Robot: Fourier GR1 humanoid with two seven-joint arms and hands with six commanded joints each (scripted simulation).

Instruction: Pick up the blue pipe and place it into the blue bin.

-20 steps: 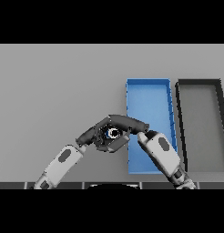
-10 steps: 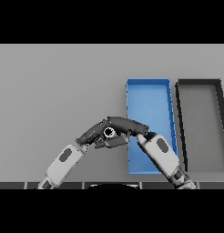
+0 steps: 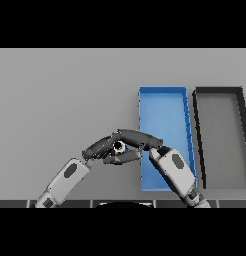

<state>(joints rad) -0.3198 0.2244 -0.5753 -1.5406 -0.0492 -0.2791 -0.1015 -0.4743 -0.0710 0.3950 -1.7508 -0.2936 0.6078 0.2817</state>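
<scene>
Grey table [image 3: 55, 100]: left robot hand [image 3: 106, 149] curls round the blue pipe [image 3: 120, 146], beside the blue bin [image 3: 165, 120].

Bin [image 3: 165, 115] left of tray [image 3: 222, 135], both on table [image 3: 60, 100].

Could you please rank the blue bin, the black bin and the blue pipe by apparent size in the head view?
1-2. Blue bin and black bin: look alike, so I won't rank them.
3. Blue pipe: smallest by far, mostly hidden between the left hand and right hand.
</scene>
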